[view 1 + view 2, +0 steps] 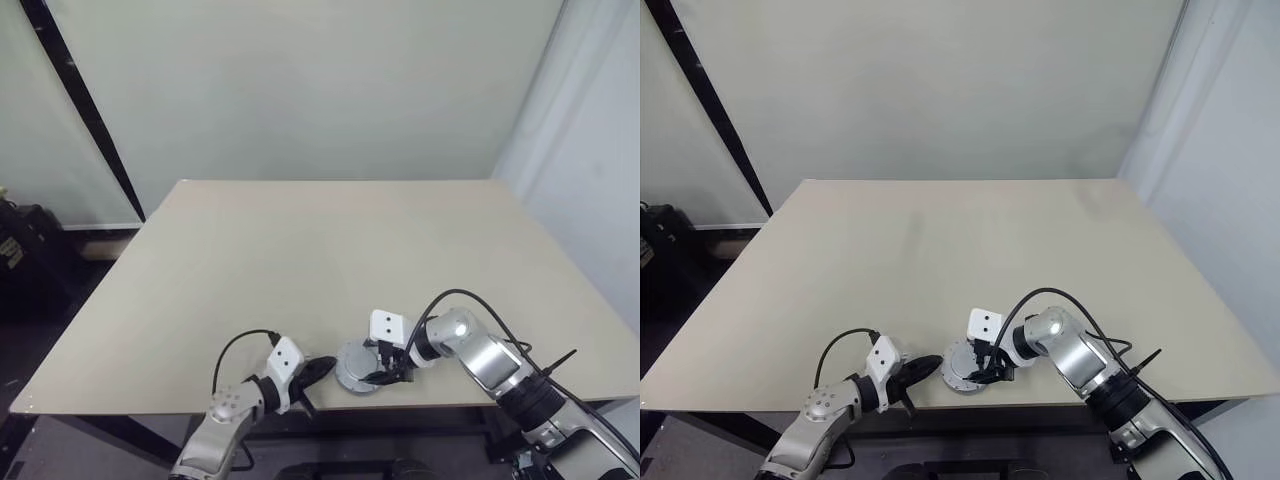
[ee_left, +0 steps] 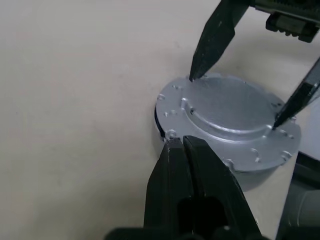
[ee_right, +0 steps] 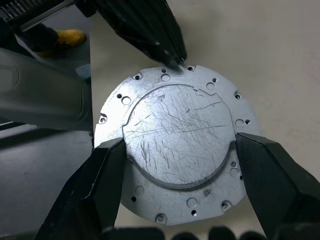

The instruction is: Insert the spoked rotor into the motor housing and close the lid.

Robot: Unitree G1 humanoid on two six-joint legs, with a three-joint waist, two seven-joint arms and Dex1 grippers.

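**Two Grippers Meet at the Grey Disc**

Sitting near the front edge of the tan table [image 1: 330,250] is a round grey metal piece. Its top is the lid [image 3: 177,135], a dull grey disc with a plain, scratched face and small holes around its rim. A raised round part fills the middle of that face. Under the lid is a thicker round body with a dark line along its side [image 2: 159,120], which looks like the motor housing, but the windings cannot be seen. The lid lies flat on top, and nothing of the inside shows.

The right gripper [image 3: 177,165] comes in from the right and points down and to the left. Its two black fingers [image 3: 100,185] are spread wide, one on each side of the raised middle part. The tips rest on the flat rim of the lid.

The left gripper [image 2: 182,145] comes in from the left. Its two fingers [image 2: 170,170] are pressed tight together with nothing between them. The joined tip touches the near left edge of the lid.

In the head views the two grippers almost meet over the grey disc [image 1: 357,367]. The far part of the table is bare, and a pale wall [image 1: 300,90] stands behind it.
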